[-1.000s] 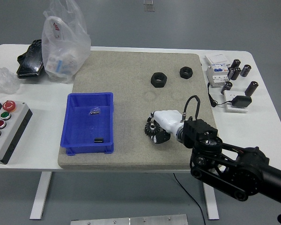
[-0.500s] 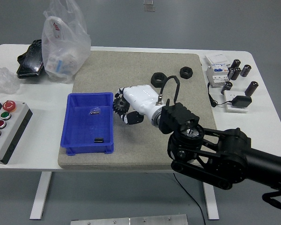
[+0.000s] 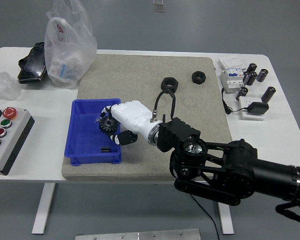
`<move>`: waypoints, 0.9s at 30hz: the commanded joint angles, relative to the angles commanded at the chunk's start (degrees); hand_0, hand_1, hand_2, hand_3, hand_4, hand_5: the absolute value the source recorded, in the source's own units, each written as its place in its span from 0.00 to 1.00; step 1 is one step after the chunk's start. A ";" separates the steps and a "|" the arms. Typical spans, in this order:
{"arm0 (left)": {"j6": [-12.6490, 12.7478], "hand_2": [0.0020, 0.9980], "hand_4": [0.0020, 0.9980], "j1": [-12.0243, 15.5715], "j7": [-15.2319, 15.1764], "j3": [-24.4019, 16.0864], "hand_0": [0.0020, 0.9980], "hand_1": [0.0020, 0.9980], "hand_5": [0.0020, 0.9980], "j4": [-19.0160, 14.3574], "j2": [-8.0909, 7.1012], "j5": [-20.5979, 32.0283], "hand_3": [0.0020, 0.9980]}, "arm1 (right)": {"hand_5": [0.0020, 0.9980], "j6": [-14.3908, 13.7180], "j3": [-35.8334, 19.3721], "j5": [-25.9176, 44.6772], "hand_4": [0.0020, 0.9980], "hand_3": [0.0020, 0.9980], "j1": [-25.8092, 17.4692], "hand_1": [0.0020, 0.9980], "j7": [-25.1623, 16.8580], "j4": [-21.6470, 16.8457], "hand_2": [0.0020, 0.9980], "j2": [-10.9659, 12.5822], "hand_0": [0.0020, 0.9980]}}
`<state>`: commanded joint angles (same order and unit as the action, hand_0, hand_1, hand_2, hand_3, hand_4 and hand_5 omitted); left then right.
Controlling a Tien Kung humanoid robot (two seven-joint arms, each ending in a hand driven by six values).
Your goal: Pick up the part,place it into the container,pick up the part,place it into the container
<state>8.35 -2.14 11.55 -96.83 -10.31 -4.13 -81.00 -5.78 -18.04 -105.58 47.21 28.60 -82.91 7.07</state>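
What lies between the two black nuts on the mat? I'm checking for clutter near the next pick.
In the head view, nothing: only bare mat shows between the larger nut and the smaller nut.

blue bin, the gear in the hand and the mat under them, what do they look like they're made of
Blue bin: probably moulded plastic, with a uniform glossy colour and thin walls. Gear, held in the right hand over the bin: black and toothed with a dull finish; plastic or dark metal, unclear. Mat: likely felt or foam, beige, matte and faintly speckled.
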 joint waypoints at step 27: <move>0.01 0.67 0.62 -0.15 0.25 -0.76 0.73 0.68 0.57 0.00 0.08 -0.89 0.62 | 0.14 -1.93 -5.71 -2.45 0.66 0.92 -0.61 0.90 0.61 2.82 0.91 0.51 0.80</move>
<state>8.35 -2.29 11.80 -97.59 -10.31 -4.05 -81.89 -7.70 -23.75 -108.04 46.61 29.21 -80.09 7.58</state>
